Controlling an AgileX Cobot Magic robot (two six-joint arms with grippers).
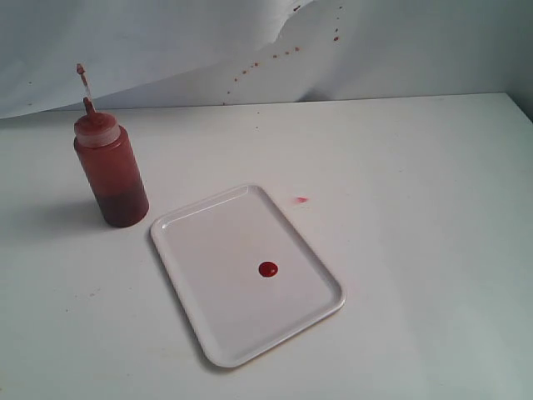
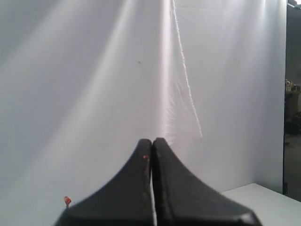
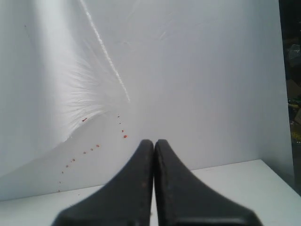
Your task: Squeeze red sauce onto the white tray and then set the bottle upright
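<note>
The bottle (image 1: 111, 171) stands upright on the worktop (image 1: 416, 208), long axis vertical, just beside the left corner of the white tray (image 1: 208, 250) bearing the red sauce (image 1: 267, 269), nearer the left arm, while both jaws are pressed shut, empty, facing the backdrop (image 1: 416, 50).

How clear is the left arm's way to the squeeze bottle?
Probably yes. The squeeze bottle stands upright in the open beside the white tray, nothing around it. The left arm's jaws are shut, outside the exterior view; they must open first.

Red-orange bottle (image 1: 112, 175) — white tray (image 1: 208, 233) — dark-red sauce (image 1: 267, 269).
</note>
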